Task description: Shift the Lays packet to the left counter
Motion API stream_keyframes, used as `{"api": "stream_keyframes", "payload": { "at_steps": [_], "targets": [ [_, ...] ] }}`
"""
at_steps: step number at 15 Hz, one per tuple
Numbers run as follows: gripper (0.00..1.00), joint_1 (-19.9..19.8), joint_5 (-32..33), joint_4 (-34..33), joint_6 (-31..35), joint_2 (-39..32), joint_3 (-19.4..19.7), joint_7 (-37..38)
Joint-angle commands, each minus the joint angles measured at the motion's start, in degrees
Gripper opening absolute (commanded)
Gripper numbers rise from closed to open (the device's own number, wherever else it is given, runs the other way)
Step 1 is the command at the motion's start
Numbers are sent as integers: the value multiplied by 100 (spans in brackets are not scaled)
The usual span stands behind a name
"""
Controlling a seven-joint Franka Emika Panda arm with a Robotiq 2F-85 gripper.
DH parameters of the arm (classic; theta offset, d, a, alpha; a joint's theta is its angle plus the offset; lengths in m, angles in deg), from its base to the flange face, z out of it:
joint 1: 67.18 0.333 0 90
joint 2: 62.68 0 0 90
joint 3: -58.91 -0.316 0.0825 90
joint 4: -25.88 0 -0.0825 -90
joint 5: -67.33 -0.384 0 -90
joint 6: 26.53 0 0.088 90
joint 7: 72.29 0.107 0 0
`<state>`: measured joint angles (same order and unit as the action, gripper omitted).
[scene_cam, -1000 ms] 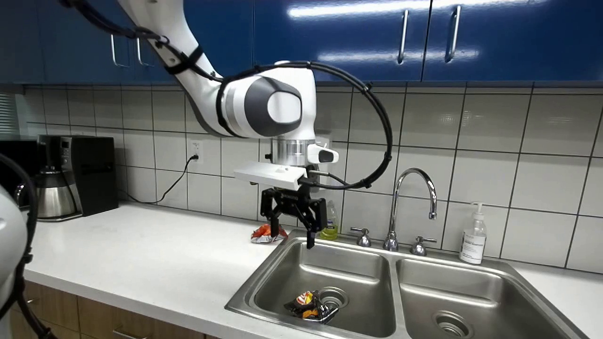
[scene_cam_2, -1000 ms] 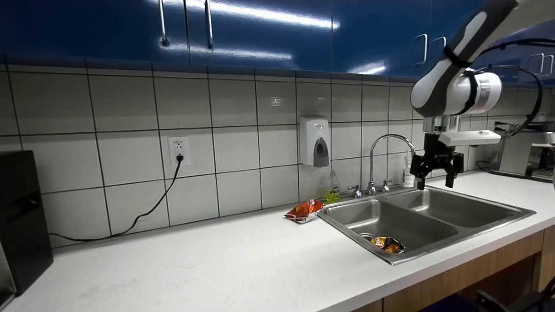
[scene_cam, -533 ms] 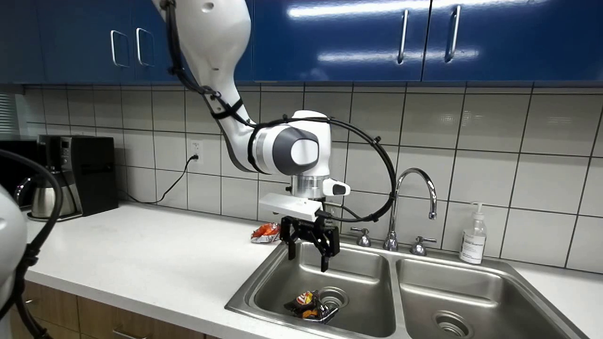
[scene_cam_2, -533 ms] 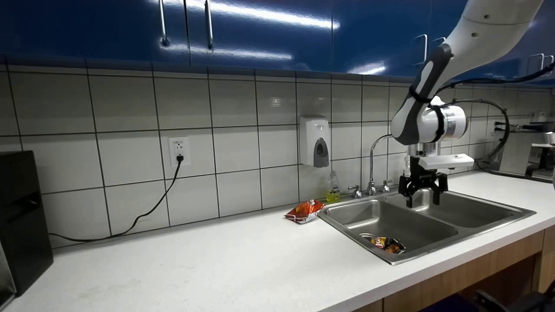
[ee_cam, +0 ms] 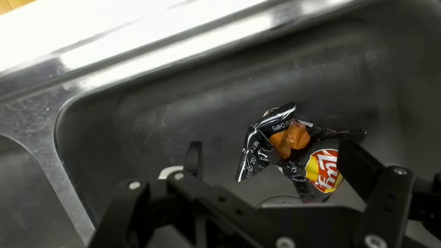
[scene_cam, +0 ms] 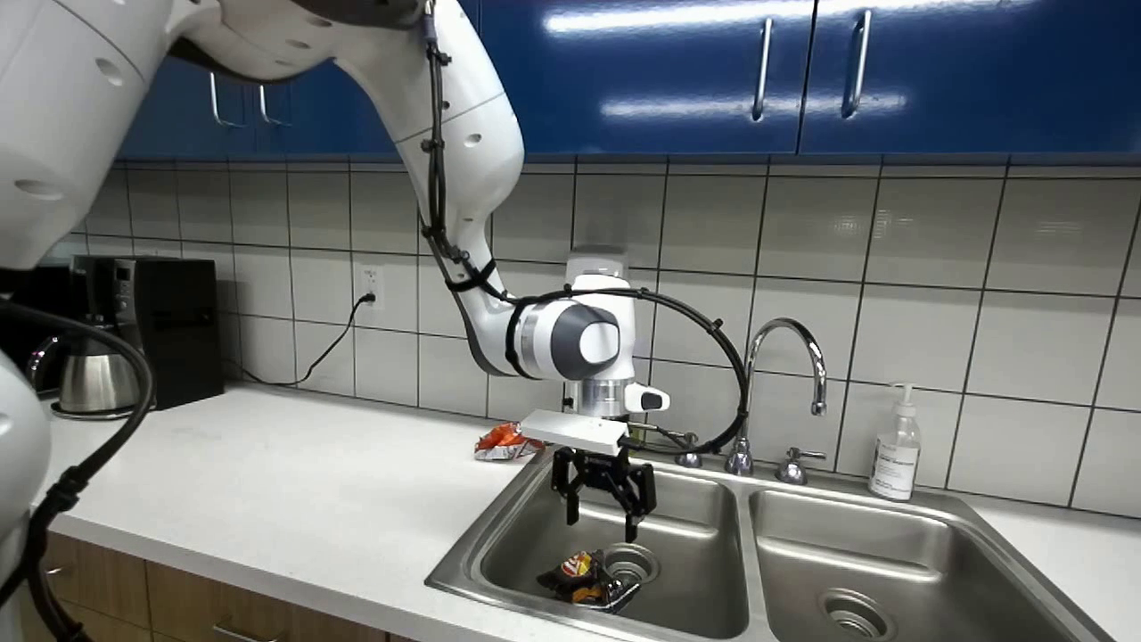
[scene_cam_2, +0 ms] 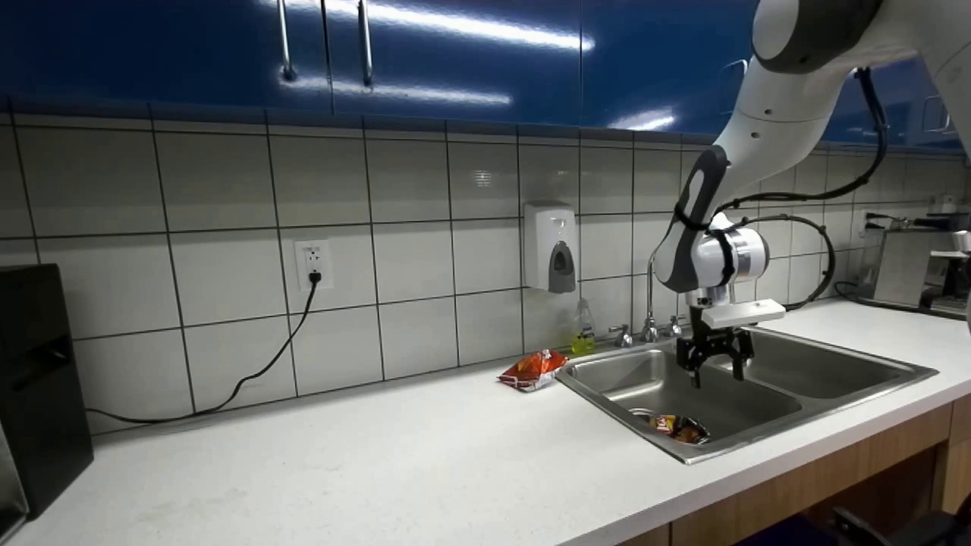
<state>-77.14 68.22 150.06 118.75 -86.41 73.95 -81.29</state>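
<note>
In an exterior view, the gripper (scene_cam: 602,525) hangs over the sink (scene_cam: 752,562) with its two fingers (scene_cam: 631,528) spread apart. The black Lays packet (scene_cam: 583,578) lies crumpled in the sink, beside the drain (scene_cam: 635,562), on the side toward the front edge of the worktop (scene_cam: 294,481). In an exterior view, a red bag (scene_cam_2: 533,370) sits near the worktop's back edge, right next to the sink. In the wrist view, one finger hides a bit of the packet from the camera.
</note>
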Motion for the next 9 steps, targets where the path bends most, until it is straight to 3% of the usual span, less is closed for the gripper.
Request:
{"api": "stream_keyframes", "payload": {
  "at_steps": [1, 2, 3, 9],
  "targets": [
    [100, -147, 109, -618, -96, -560, -159, 224],
    [100, -129, 142, -722, -111, -671, -149, 268],
    [100, -150, 141, -388, -16, -406, -176, 158],
    [100, -149, 155, -633, -16, -662, -181, 209]
  ]
}}
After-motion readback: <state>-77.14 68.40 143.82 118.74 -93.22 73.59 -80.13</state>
